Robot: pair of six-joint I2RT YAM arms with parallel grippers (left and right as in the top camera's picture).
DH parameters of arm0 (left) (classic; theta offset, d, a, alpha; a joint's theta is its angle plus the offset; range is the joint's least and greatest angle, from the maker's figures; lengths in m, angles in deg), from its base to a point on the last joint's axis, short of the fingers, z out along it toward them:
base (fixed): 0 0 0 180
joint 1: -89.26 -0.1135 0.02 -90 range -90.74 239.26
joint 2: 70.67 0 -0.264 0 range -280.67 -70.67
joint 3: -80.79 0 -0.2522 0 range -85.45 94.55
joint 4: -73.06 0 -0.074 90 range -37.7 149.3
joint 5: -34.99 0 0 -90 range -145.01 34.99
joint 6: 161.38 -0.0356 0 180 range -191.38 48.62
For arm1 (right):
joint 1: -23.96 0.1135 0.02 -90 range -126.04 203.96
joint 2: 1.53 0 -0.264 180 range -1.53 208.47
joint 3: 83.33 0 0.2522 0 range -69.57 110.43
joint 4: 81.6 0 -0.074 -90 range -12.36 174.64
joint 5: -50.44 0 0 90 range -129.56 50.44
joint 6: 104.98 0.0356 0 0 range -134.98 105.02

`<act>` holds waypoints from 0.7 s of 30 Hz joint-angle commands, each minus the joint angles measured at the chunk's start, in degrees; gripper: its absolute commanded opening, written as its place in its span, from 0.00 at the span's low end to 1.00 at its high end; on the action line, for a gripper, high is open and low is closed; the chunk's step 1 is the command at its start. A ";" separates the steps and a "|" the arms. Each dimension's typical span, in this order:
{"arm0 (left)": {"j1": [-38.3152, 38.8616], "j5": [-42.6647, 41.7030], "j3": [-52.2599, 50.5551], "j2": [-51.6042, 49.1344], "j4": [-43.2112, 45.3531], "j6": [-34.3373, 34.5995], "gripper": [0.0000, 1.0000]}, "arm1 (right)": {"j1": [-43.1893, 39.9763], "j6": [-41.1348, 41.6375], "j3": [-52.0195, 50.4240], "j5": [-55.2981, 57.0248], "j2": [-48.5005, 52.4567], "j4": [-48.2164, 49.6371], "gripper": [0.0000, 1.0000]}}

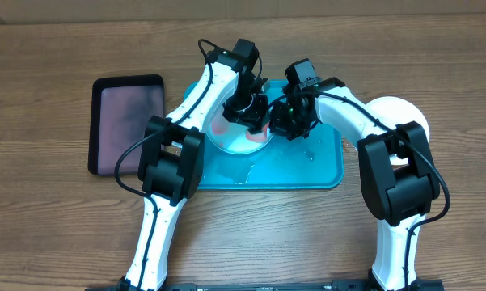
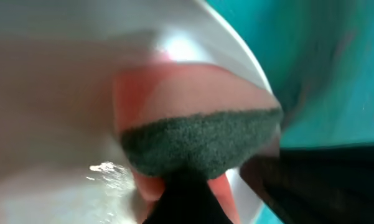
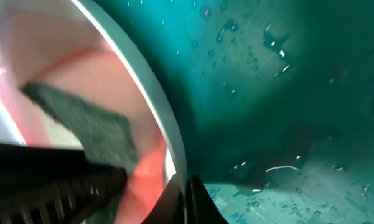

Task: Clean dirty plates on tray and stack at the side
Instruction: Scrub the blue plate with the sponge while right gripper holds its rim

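A pale plate [image 1: 236, 142] with red-orange smears lies on the wet turquoise tray [image 1: 307, 166]. My left gripper [image 1: 251, 109] is over it, shut on a pink sponge with a dark green scouring pad [image 2: 199, 142] that presses on the plate's inside [image 2: 50, 93]. The right gripper [image 1: 280, 124] is at the plate's right edge. In the right wrist view its jaws [image 3: 185, 200] are shut on the plate's rim [image 3: 157, 112], with the sponge [image 3: 87, 124] just left of them. Red sauce shows around the sponge.
A white plate [image 1: 400, 111] rests on the table right of the tray, partly under the right arm. A black tray with a pinkish inside [image 1: 128, 121] lies to the left. Water drops and puddles cover the tray floor [image 3: 286, 93].
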 commanded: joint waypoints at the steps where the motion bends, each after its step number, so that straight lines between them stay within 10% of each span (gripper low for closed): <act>1: -1.29 21.59 -0.35 -1.90 2.29 17.62 0.04 | 0.07 -0.37 -0.79 1.49 1.03 -0.31 0.04; 9: -1.36 42.95 -0.35 -1.90 -7.10 36.11 0.04 | 0.07 -0.39 -0.79 1.70 1.03 -0.31 0.04; 21: -1.90 42.47 7.85 -1.79 -14.97 24.98 0.04 | 0.07 -0.44 -0.79 1.75 1.03 -0.33 0.04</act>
